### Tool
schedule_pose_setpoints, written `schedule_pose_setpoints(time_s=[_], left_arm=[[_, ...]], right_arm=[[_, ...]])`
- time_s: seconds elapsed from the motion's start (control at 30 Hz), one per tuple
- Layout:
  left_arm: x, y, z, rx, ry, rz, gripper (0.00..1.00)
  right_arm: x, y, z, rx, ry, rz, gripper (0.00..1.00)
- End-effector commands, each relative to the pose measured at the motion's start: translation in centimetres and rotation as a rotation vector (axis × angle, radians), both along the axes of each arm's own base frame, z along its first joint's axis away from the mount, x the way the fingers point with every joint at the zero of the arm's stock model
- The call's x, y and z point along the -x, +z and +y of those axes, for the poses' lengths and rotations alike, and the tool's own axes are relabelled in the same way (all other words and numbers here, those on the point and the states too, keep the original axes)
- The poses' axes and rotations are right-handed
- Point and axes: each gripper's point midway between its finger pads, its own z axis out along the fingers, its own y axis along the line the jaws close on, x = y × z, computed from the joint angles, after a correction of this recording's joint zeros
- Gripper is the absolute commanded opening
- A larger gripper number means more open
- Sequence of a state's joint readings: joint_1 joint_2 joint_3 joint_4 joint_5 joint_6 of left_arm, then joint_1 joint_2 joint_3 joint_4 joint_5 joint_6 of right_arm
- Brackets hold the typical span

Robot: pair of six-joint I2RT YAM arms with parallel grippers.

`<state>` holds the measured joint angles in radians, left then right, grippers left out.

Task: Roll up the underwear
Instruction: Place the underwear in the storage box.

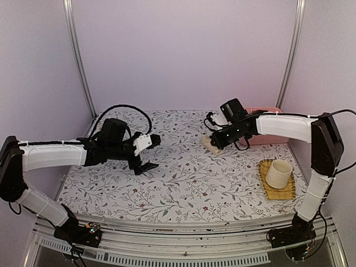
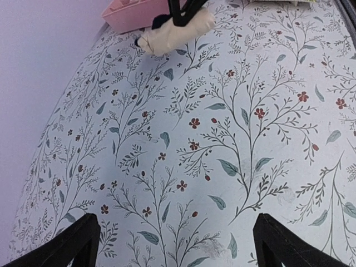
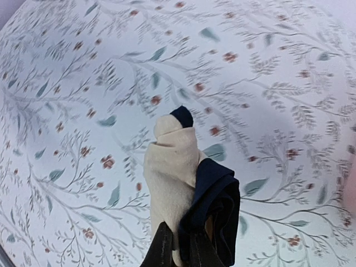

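- While it hovers over the white floral-print tablecloth [image 2: 222, 139], the left gripper [image 1: 156, 152] holds its jaws wide apart, empty.
- Right gripper [image 3: 181, 250] clamps the rolled beige-and-navy cloth underwear [image 3: 169, 167] at back right; light, limp, prone to unrolling, best gripped across the roll's middle.

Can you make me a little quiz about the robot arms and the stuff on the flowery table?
1. True or false: the left jaws are holding a piece of cloth.
2. What does the cream cup stand on? A a blue plate, B a yellow mat, C a red book.
3. Fill the gap: the right jaws pinch a rolled bundle of beige and ____ cloth.

Key: 1 false (they are open and empty); 2 B; 3 navy.
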<state>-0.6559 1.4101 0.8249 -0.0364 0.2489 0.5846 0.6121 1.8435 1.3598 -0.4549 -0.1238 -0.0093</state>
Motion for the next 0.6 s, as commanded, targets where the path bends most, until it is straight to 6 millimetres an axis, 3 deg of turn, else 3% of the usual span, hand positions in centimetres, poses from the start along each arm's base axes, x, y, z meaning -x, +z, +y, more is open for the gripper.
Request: schedule_pose_setpoints(time_s=[0.0,0.1,0.2,0.3,0.4,0.57], left_arm=[[-0.8,0.5,0.5,0.077,0.050,-0.007,0.99],[-0.6,-0.3,0.5,0.099,0.049,0.021,0.98],[-0.1,-1.9,0.3,0.113,0.038,0.050,0.99],[-0.4,-3.5,-0.1,0.099,0.044,0.091,0.98],[-0.5,-3.7,-0.2,0.104,0.053,0.138,0.99],[1.1,-2.9,-0.7,0.150,-0.013,0.167,0.99]], right_arm=[[-5.3,7.3,-3.7,0.006,-0.330,-0.254,0.02],[-6.8,10.3,-5.0,0.003,-0.432,-0.334,0.02],[-8.9,12.9,-7.8,0.028,-0.604,-0.393,0.02],[-11.2,13.5,-9.5,0.044,-0.663,-0.379,0.02],[-13.0,13.0,-11.4,0.059,-0.706,-0.371,0.02],[-14.9,9.9,-14.5,0.048,-0.745,-0.258,0.02]])
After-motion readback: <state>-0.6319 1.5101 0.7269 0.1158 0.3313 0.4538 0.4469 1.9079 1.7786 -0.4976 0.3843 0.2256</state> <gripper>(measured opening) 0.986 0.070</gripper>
